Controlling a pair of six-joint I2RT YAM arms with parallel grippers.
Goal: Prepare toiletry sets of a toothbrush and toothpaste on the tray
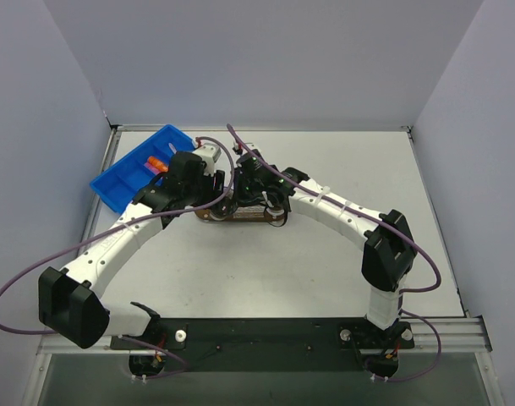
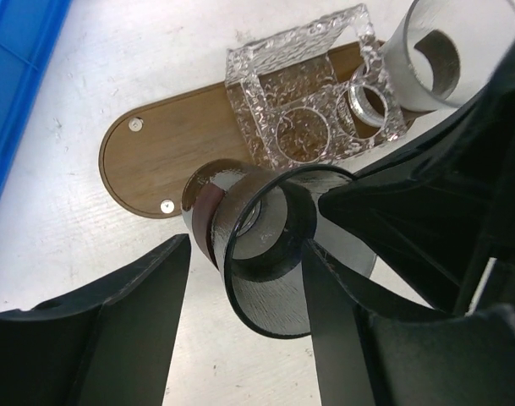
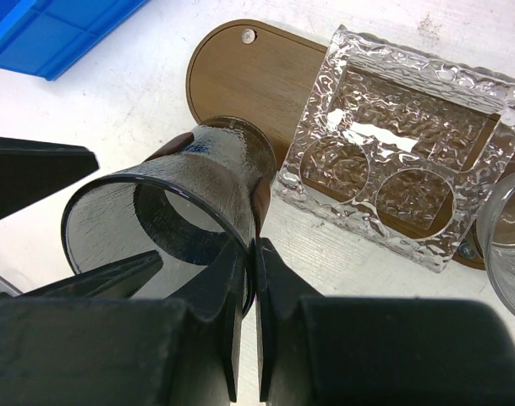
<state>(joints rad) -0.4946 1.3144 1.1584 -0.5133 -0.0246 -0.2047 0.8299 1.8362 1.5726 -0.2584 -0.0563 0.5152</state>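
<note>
1. Tray [image 3: 232,76] is mostly hidden under both jaws; its length runs left-right.
2. Toothpaste [image 1: 158,161] lies in the bin [image 1: 122,182], left of the jaws; its direction is unreadable.
3. Right gripper [image 3: 250,249] pinches the rim of the tilted cup [image 3: 215,161]; left gripper [image 2: 255,220] is spread around it.

The tray [image 2: 156,161] was dark brown with a fine wood grain, and its screws [image 2: 135,123] were pale. The holder [image 3: 409,144] was clear with a rippled, hammered pattern. The cup [image 3: 198,182] was smoky grey and see-through. In the upper left of the top view, the bin [image 1: 126,182] was bright blue and the toothpaste [image 1: 158,161] was orange. The tabletop [image 1: 265,271] was white.
</note>
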